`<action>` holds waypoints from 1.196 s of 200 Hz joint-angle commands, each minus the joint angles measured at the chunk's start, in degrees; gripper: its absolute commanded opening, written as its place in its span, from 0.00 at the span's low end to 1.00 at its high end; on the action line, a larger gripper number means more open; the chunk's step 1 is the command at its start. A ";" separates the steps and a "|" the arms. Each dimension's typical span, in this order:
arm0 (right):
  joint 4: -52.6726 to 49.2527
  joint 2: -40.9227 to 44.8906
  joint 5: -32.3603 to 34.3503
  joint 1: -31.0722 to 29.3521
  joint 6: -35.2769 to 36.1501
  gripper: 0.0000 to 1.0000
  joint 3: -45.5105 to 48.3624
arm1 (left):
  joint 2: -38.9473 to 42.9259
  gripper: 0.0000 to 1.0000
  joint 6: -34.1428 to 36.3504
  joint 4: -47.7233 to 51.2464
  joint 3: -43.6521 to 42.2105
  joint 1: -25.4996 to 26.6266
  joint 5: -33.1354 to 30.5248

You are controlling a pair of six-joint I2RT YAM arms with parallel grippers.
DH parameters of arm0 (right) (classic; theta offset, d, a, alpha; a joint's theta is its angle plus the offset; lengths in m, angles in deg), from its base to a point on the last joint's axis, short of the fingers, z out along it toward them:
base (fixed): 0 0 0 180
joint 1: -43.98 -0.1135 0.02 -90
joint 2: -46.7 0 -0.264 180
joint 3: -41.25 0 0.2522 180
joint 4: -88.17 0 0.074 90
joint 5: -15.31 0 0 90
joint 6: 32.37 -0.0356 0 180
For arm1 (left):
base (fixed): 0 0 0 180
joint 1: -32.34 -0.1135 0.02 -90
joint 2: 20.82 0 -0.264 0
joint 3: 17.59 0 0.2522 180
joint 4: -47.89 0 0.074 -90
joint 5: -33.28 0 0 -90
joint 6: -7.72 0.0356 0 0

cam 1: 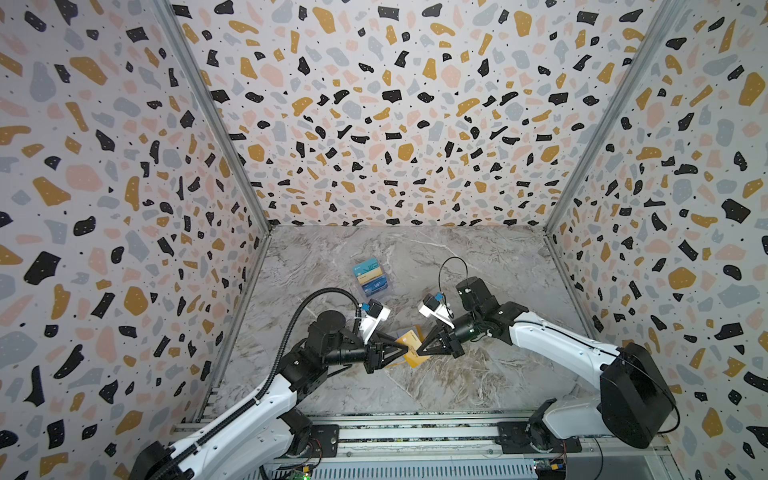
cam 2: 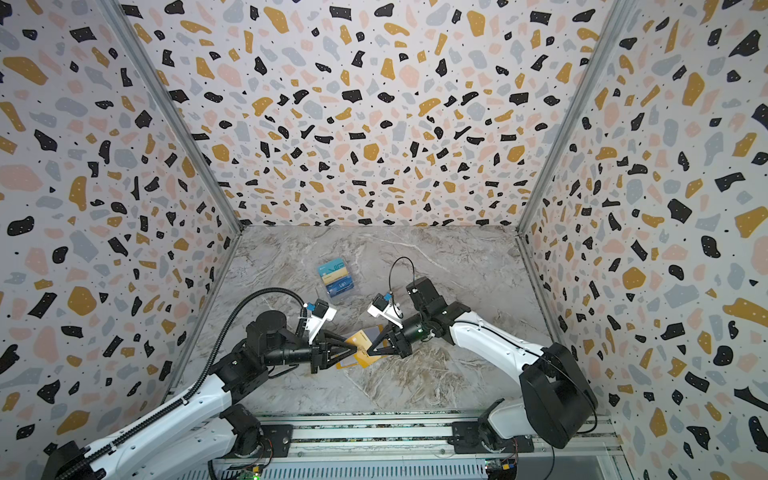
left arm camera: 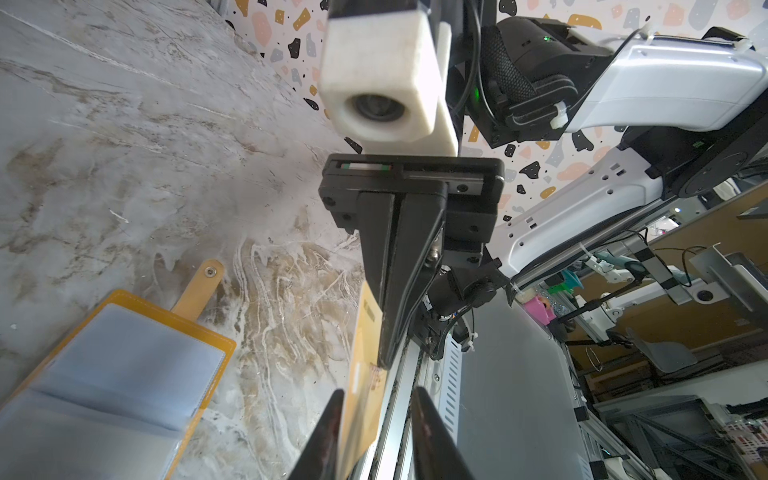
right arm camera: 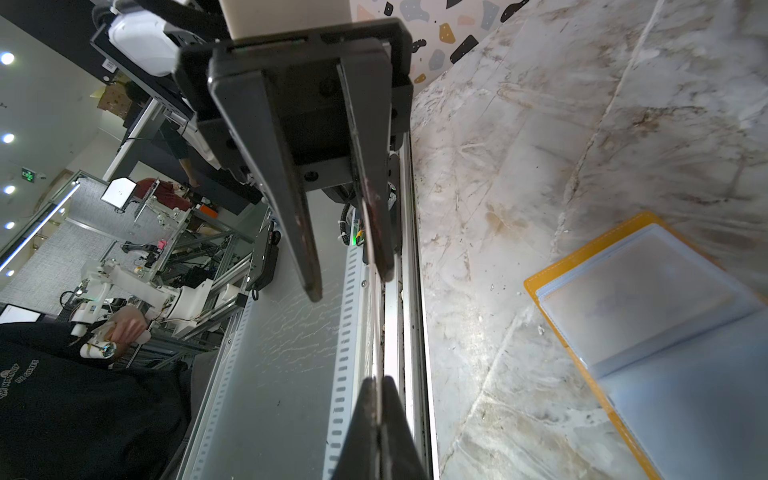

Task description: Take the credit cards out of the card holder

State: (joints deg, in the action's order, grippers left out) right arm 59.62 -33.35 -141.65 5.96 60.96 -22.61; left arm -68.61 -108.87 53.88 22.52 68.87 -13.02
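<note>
"Two wrist views show more than both top views?"

"Yes. On the table (cam 1: 478,374), the card holder (left arm camera: 124,374) lies open, sleeves plain; from above, arms mostly hide it. Over it the right gripper (left arm camera: 385,357) pinches the gold card (left arm camera: 361,399); the left gripper (left arm camera: 379,390) straddles it, jaws apart."

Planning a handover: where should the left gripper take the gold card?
The card's free end, opposite the right gripper, coming from the left gripper's side, jaws on its flat faces: it is held on edge, faces toward the open jaws.
</note>
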 commanded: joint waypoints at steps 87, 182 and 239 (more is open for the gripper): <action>2.56 2.31 3.21 1.20 -3.46 0.31 -0.24 | -2.38 0.00 -5.37 -8.87 2.74 -0.08 -2.04; 56.07 17.20 22.57 3.64 -46.70 0.75 23.12 | -2.05 0.00 -26.79 -33.50 -2.68 -0.05 -20.46; 74.18 17.63 34.32 -1.29 -56.55 0.69 27.76 | -0.73 0.00 -33.35 -41.28 -7.52 -0.08 -26.39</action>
State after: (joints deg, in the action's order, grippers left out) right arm 122.85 -17.18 -113.83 6.90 9.95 7.02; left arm -70.51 -136.82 21.99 17.97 68.79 -35.44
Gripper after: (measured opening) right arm 0.709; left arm 0.049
